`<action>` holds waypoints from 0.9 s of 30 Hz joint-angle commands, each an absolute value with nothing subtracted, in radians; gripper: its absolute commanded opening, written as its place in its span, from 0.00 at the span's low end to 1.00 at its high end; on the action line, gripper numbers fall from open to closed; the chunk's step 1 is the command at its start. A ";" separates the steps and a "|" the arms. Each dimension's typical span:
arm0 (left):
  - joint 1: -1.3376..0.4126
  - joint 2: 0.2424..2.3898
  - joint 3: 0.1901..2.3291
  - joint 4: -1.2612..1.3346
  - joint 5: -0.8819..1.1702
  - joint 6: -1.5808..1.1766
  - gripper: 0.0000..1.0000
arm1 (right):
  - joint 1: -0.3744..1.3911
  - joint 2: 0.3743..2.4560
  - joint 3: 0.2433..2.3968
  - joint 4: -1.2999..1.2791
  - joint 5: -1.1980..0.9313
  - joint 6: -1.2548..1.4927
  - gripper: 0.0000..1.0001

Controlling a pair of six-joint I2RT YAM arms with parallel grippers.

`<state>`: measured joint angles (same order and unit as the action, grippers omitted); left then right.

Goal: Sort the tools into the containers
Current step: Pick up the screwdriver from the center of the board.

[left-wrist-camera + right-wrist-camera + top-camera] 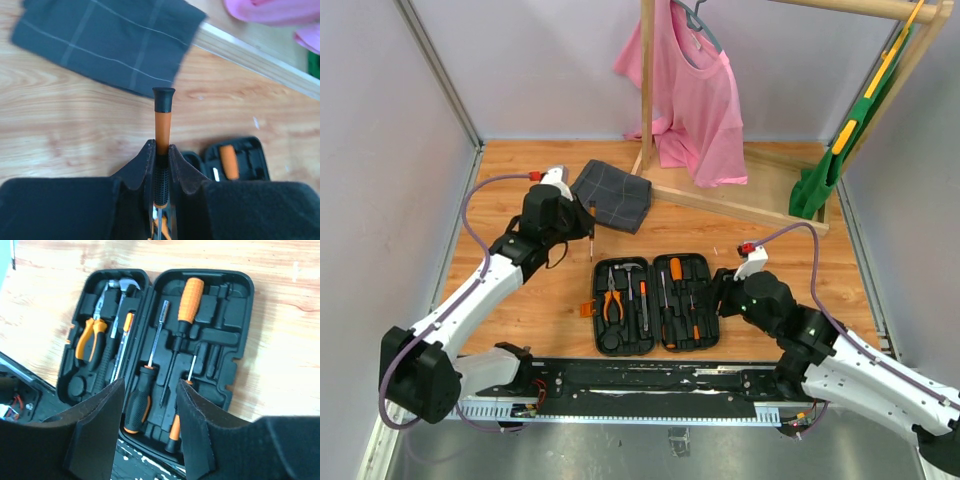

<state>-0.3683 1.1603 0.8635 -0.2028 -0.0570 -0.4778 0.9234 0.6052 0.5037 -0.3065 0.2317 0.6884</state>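
Note:
The black tool case point(705, 262) lies open in the middle of the table. Its left half holds pliers point(612, 302) and a hammer point(632, 272); its right half holds several screwdrivers point(190, 302). My left gripper point(585, 222) hovers above the wood between the cloth and the case, shut on a slim orange-and-black screwdriver point(162, 120) whose capped handle end sticks out past the fingertips. My right gripper point(150, 385) hangs open at the right edge of the case point(235, 285), about halfway along it, with nothing between its fingers.
A dark grey checked cloth point(612, 194) lies behind the case. A wooden clothes rack point(740, 205) with a pink shirt point(695, 90) and a green item point(825, 170) stands at the back right. White walls enclose the table; a black rail point(650, 378) runs along the near edge.

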 commanded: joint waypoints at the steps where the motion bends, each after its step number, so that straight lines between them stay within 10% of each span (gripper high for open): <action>1: -0.456 1.116 0.867 -0.159 0.042 -0.471 0.01 | 0.937 0.554 0.441 -0.137 0.198 0.739 0.48; 27: -0.935 1.176 0.856 0.158 -0.028 -0.652 0.00 | 0.937 0.542 0.329 0.381 0.093 0.808 0.59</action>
<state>-0.9085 1.1629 0.8356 0.0860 0.0032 -0.6342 0.9234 0.5198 0.3378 0.2729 0.1368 0.8082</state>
